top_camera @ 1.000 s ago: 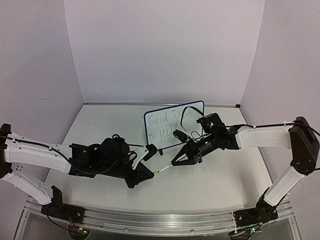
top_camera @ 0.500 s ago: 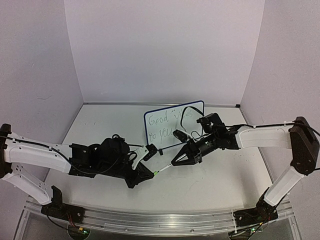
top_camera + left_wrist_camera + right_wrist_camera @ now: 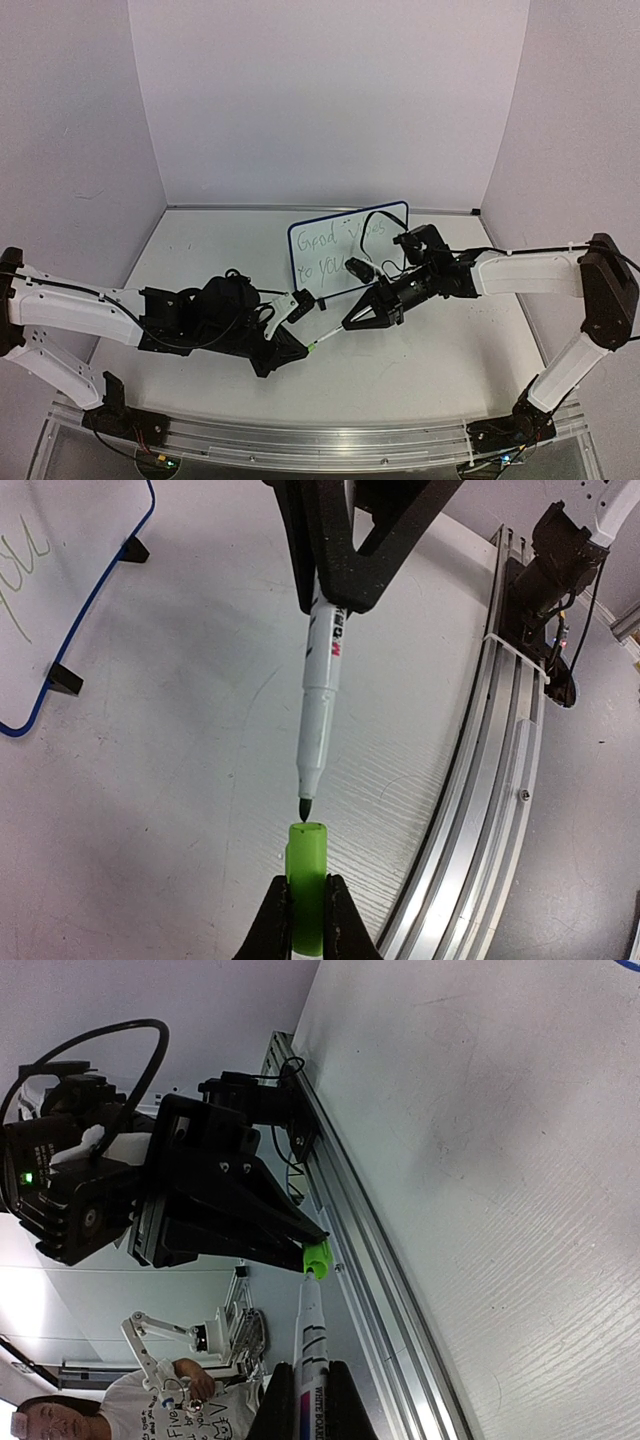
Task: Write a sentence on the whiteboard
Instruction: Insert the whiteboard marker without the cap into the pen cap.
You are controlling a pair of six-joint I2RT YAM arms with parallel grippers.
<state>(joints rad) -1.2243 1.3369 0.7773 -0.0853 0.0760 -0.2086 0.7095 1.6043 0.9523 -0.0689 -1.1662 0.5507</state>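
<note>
Whiteboard (image 3: 330, 258) set upright on the surface (image 3: 430, 350), white with a thin blue rim.
Its long axis is laid left to right, its face turned toward the arms; the green sentence (image 3: 318, 241) is written in two lines. In front of the whiteboard, a marker (image 3: 322, 670) is gripped by the right hand (image 3: 347, 325), and its green cap (image 3: 306, 880) is pinched in the left hand (image 3: 307, 925).

We see bright, even, diffuse light with a violet cast; shadows on the table (image 3: 420, 370) are soft. All 3 views are sharp; the overhead one bends slightly at its edges.
</note>
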